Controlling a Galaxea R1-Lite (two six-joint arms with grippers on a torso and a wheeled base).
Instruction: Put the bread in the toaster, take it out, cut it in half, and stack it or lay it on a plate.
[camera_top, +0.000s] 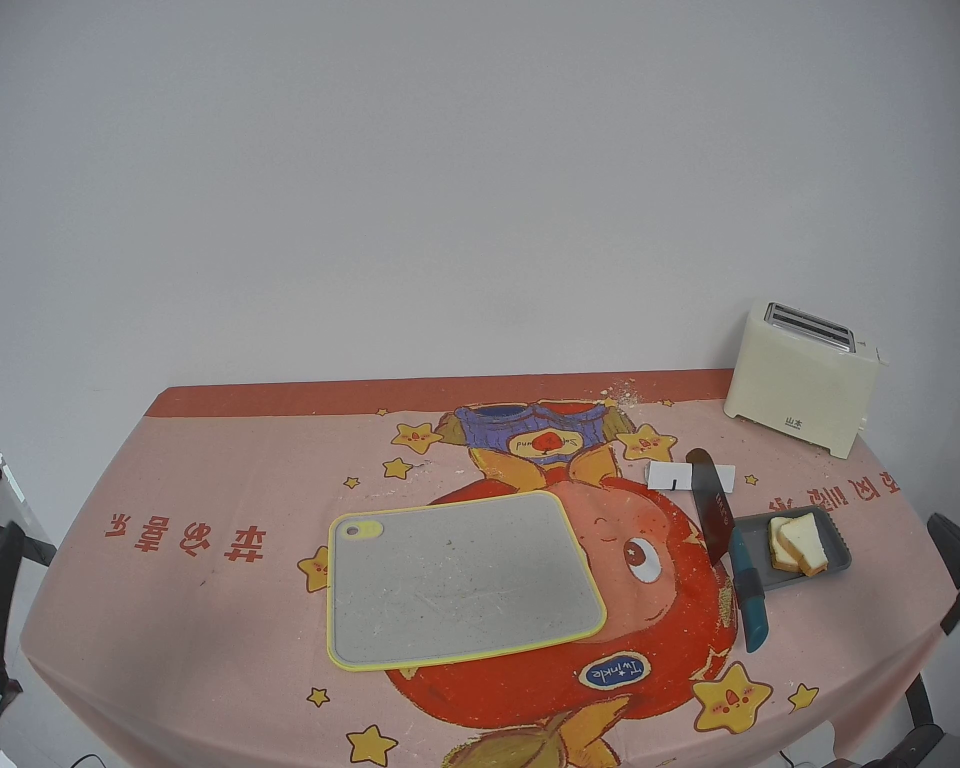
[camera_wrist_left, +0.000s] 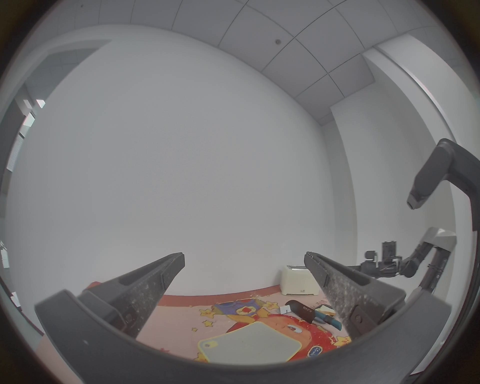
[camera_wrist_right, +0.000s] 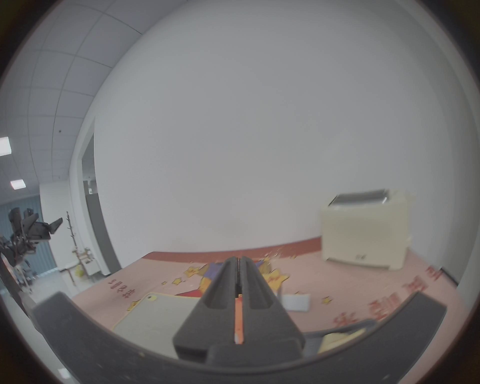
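Two slices of bread (camera_top: 798, 543) lie stacked on a small grey plate (camera_top: 838, 565) at the table's right side, seen too in the right wrist view as a pale bread edge (camera_wrist_right: 340, 339). A cream toaster (camera_top: 803, 378) (camera_wrist_left: 299, 280) (camera_wrist_right: 366, 229) stands at the back right corner, its slots bare. A knife (camera_top: 728, 548) (camera_wrist_left: 313, 313) with a dark red blade and teal handle lies just left of the plate. My left gripper (camera_wrist_left: 244, 274) is open, held high off the table's left side. My right gripper (camera_wrist_right: 239, 272) is shut with nothing in it, near the table's front right.
A grey cutting board with a yellow rim (camera_top: 460, 578) (camera_wrist_left: 249, 344) (camera_wrist_right: 155, 325) lies in the middle of the pink cartoon tablecloth (camera_top: 200, 560). A small white card (camera_top: 690, 476) (camera_wrist_right: 295, 302) sits behind the knife. Crumbs dot the cloth near the back edge.
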